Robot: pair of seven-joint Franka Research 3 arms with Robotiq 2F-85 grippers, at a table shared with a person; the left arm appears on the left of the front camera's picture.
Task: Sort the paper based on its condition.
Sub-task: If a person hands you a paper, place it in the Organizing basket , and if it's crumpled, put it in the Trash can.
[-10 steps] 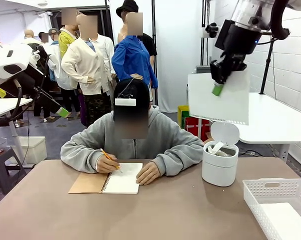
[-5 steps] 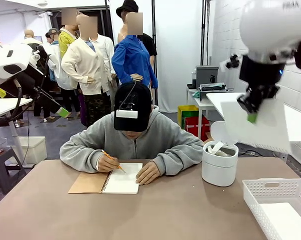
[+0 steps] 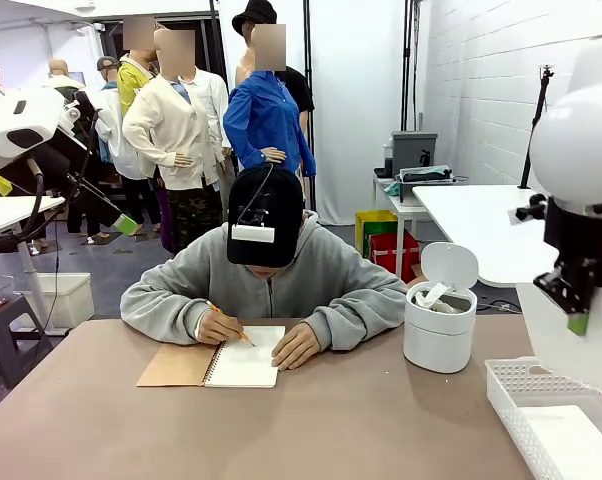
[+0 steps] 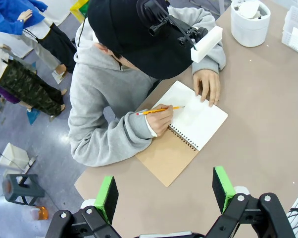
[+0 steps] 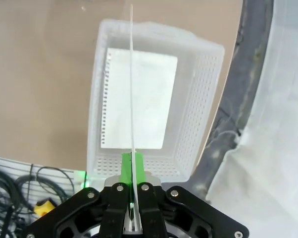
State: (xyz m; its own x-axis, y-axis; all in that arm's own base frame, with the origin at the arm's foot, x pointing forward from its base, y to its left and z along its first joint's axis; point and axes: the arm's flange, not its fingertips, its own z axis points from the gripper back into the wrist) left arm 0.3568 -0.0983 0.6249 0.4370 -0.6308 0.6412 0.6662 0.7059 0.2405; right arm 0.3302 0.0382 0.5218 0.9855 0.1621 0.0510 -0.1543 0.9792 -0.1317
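right gripper [image 5: 132, 163] clamps a flat sheet [image 5: 131, 79] edge-on above basket [image 5: 203, 114] | left gripper [image 4: 164, 191] open, empty | risk: released high, sheet may drift past rim

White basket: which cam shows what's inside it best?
Right wrist view: it looks straight down into the white basket, showing a flat sheet already lying in it, under the held sheet seen edge-on. Front view cuts the basket off at the frame corner. Left wrist catches just its edge.
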